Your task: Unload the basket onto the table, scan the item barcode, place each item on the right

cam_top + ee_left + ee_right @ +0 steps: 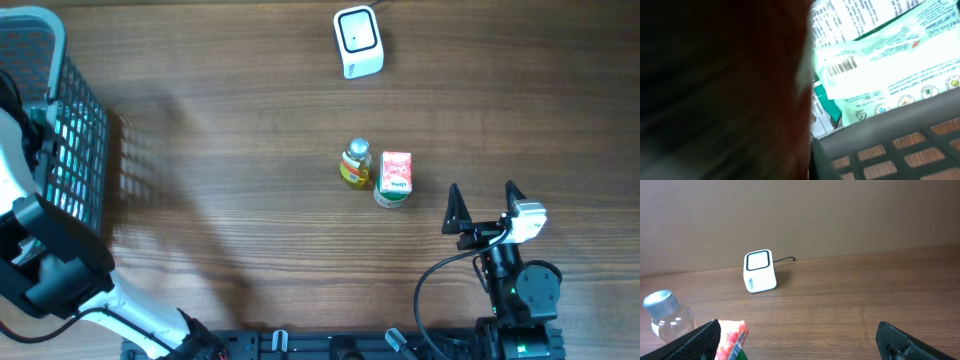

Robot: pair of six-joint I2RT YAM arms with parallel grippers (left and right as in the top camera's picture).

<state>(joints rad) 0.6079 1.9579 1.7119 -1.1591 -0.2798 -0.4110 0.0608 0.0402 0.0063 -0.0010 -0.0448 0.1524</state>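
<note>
A white and mint-green soft plastic pack (880,60), printed with small text, round icons and a black barcode (842,65), is lying inside the dark grey plastic mesh basket (890,145) at the left edge of the brown wooden table (250,250). Its long axis is running from lower left to upper right in the left wrist view, with the barcode face pointing toward that camera. The left gripper, hidden behind a dark blur, is sitting pressed together; whether it is pinching anything cannot be told. The right gripper (482,190) is resting spread wide, gripping nothing, well apart from the basket.
</note>
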